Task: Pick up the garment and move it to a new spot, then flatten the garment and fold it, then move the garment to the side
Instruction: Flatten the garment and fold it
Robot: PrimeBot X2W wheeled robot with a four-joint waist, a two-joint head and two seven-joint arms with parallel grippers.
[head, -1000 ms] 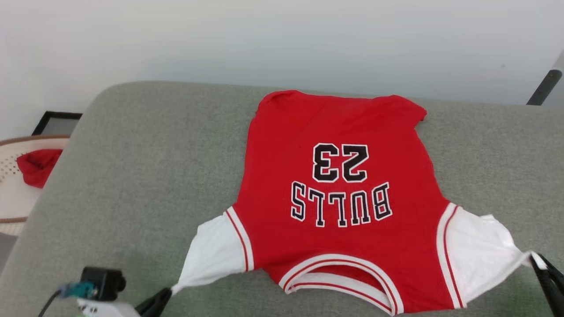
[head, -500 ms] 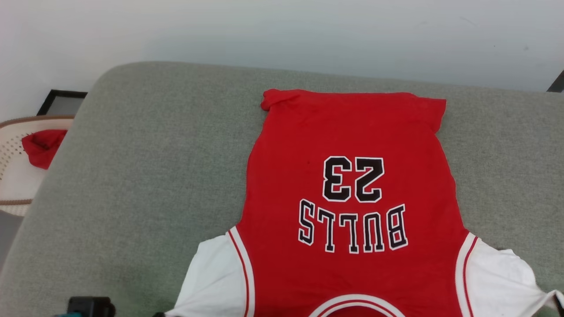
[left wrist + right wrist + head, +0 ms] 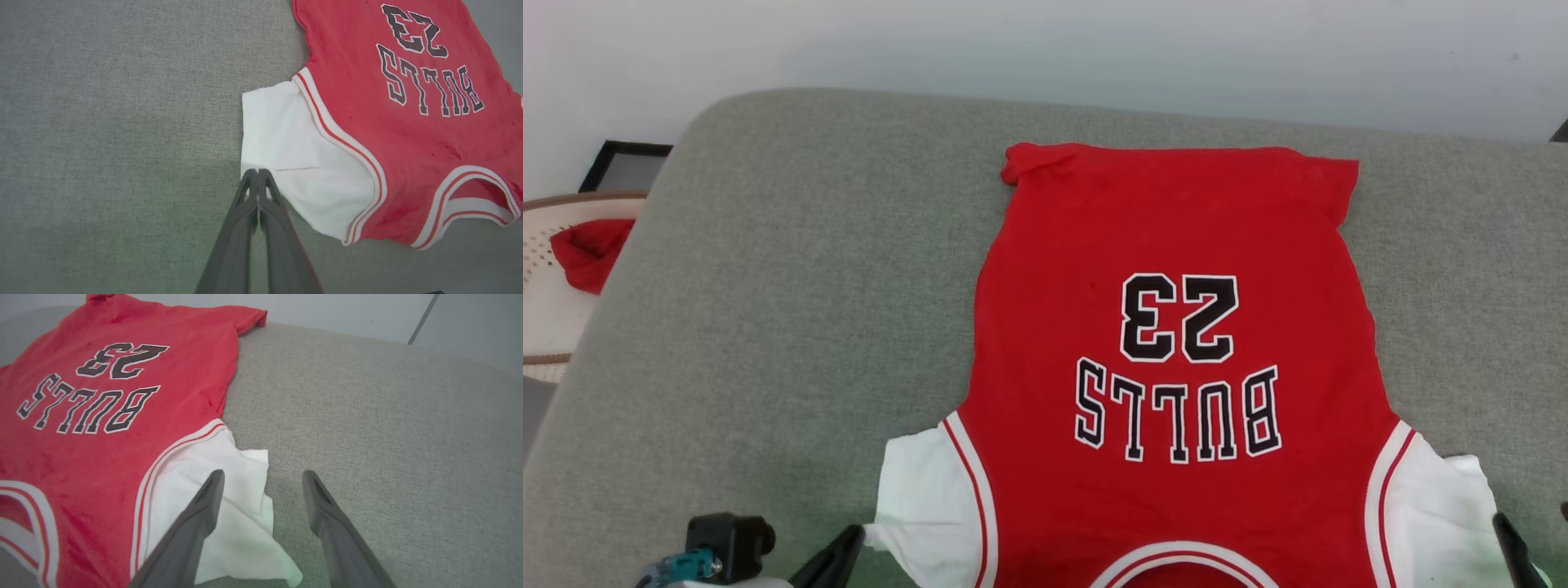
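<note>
Bright, even light, soft shadows, wrist views slightly hazy.

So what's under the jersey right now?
The jersey lies spread on the grey cushion, which shows all around it. Anything between fabric and cushion is covered, so it cannot be told.

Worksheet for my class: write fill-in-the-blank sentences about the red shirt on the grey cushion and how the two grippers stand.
The black number on the garment is ___.
Both of its sleeves are coloured ___.
The right gripper, above one sleeve, has its jaws ___.
The left gripper, at the other sleeve's corner, is ___.
Missing words: 23; white; open; shut.
</note>
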